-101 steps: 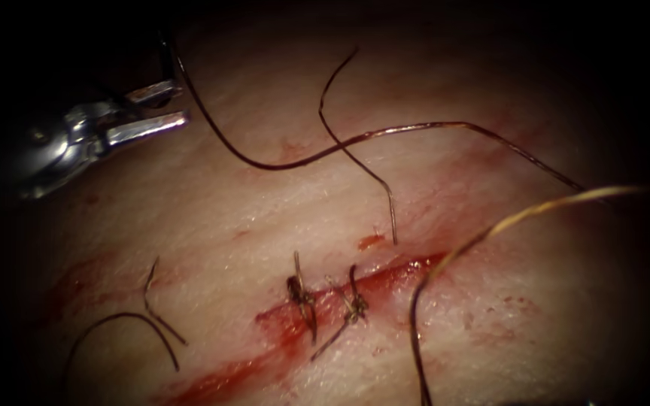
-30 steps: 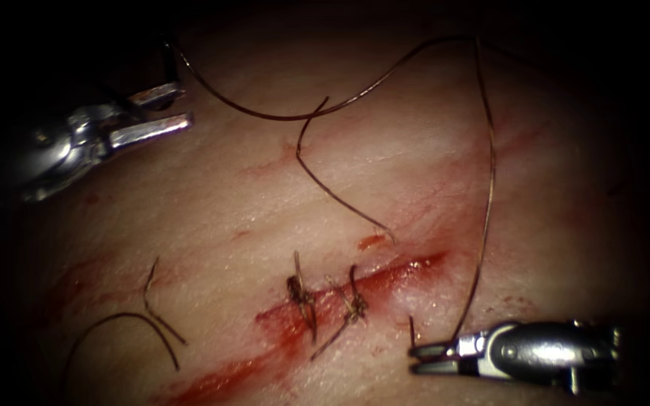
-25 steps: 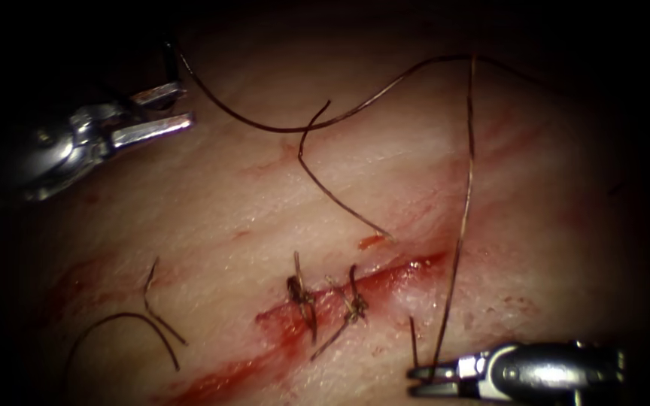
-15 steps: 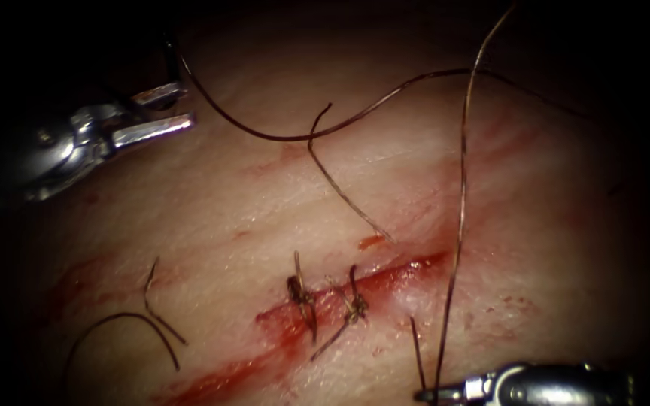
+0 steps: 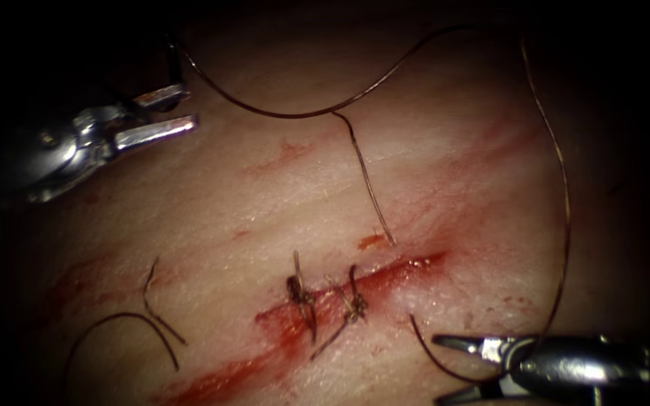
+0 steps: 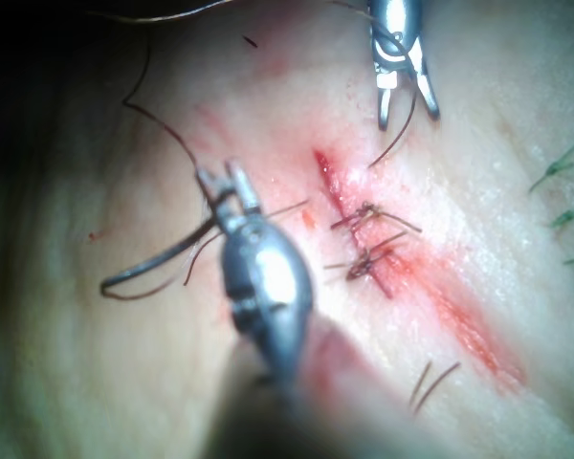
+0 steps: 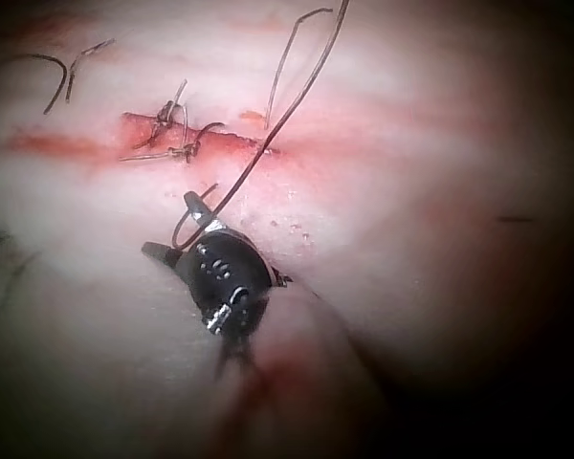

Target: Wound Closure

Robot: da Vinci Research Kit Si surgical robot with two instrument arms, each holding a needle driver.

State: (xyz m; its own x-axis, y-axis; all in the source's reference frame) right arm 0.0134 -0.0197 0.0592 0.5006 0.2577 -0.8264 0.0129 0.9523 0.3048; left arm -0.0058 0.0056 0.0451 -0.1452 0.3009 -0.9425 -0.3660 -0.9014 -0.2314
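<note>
My right tool (image 5: 453, 368) has jaws spread, gripping nothing; thread (image 5: 562, 225) loops beside it. Left tool (image 5: 171, 113) parted jaws too, empty. Can't locate the needle. Thread looks thin, springy, probably slippery: grab near the cut (image 5: 408, 267).

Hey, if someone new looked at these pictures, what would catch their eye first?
Probably the red cut across the tissue, with two tied stitches over it. Next, the long dark thread sweeping in a wide loop down to the right tool, whose jaws stand open right of the stitches.
</note>
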